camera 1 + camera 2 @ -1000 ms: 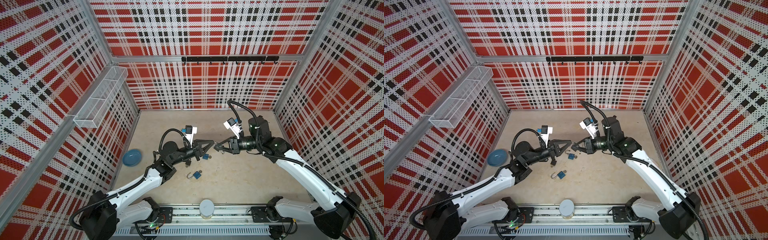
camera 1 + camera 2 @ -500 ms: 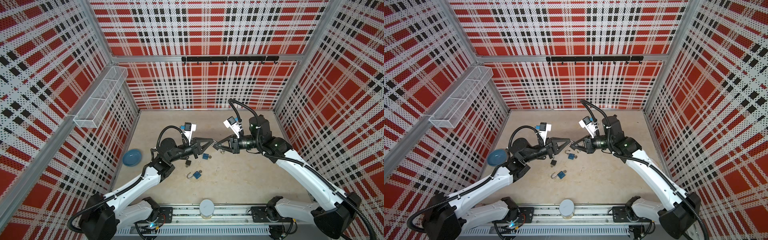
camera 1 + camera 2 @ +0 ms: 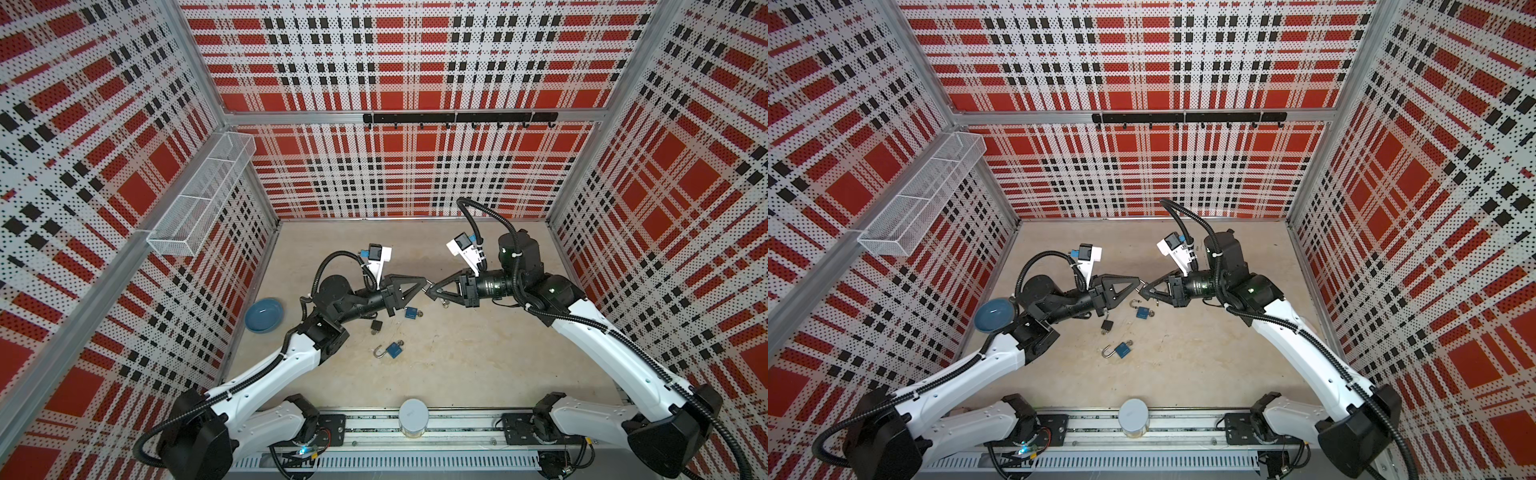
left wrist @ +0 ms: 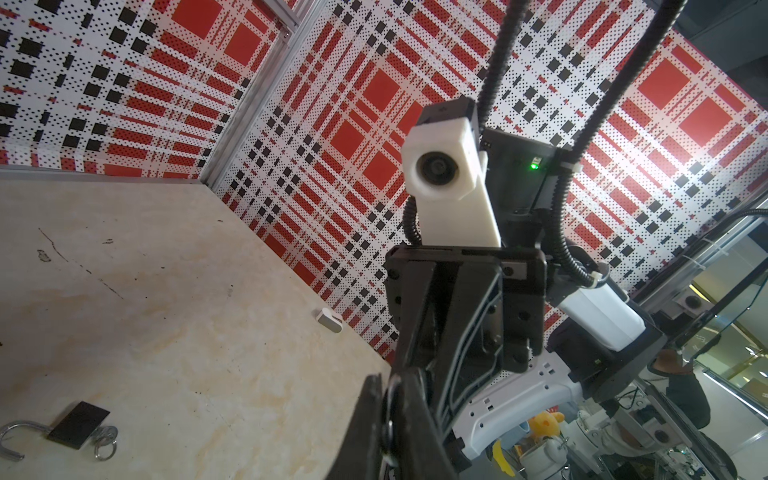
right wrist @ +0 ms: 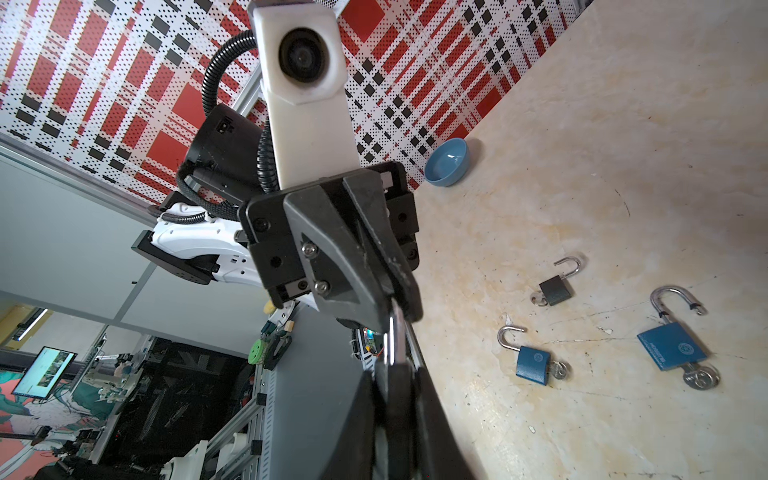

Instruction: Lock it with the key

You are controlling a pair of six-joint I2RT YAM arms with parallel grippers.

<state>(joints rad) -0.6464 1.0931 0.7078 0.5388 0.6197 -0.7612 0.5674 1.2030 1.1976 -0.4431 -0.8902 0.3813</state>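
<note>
The left gripper [image 3: 423,282] and right gripper [image 3: 433,289] were tip to tip in the middle, both holding a small padlock.

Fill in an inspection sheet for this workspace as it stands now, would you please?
Surface: beige table, stained and scratched.
Job's things: black padlock, rear blue padlock and front blue padlock lie apart on the table, shackles open, keys inserted; fourth padlock, dark with a silver shackle, is held in mid-air.
Clutter: blue bowl by the left wall; white cylinder on the front rail.
Grippers: left gripper and right gripper meet tip to tip, both shut on the fourth padlock.
Cables: black conduits loop over the wrists, clear of the padlocks.
Surroundings: plaid perforated walls; wire basket; hook rail, nothing hanging.
</note>
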